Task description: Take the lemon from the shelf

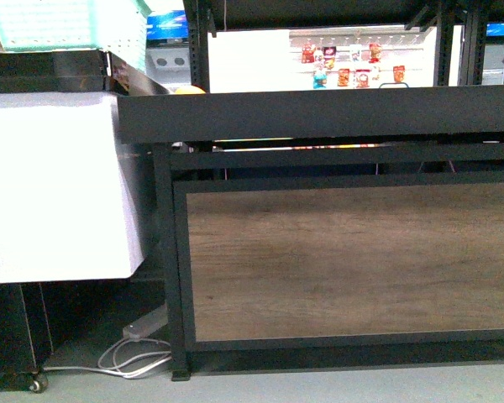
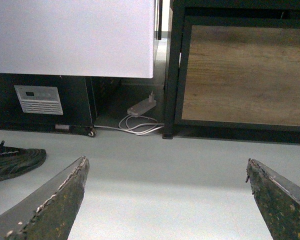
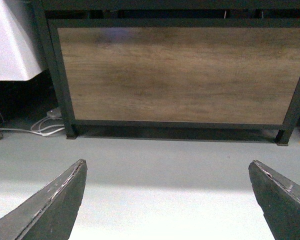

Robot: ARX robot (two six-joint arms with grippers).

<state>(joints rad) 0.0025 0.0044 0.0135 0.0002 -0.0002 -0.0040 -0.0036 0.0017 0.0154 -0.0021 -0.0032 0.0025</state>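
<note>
- The shelf point(image 1: 319, 113) is a black metal frame of flat square bars. It has a long dark tray lip on top and a matte brown wood-grain panel point(image 1: 344, 260) set in its lower front.
- At the tray's far left, a small rounded sliver of yellow fruit point(image 1: 189, 88) peeks above the lip. Too little shows to tell whether it is the lemon.
- Left of the shelf stands a smooth white cabinet point(image 1: 50, 185) on a black base.
- A white power strip point(image 2: 141, 106) and looped white cable point(image 2: 137, 126) lie on the grey floor point(image 2: 160, 185) between cabinet and shelf.
- The left gripper point(image 2: 166, 161) is low over the floor, its scuffed dark fingers point(image 2: 55, 205) spread wide and holding nothing.
- The right gripper point(image 3: 167, 163) is likewise released and empty, facing the wood panel.
</note>
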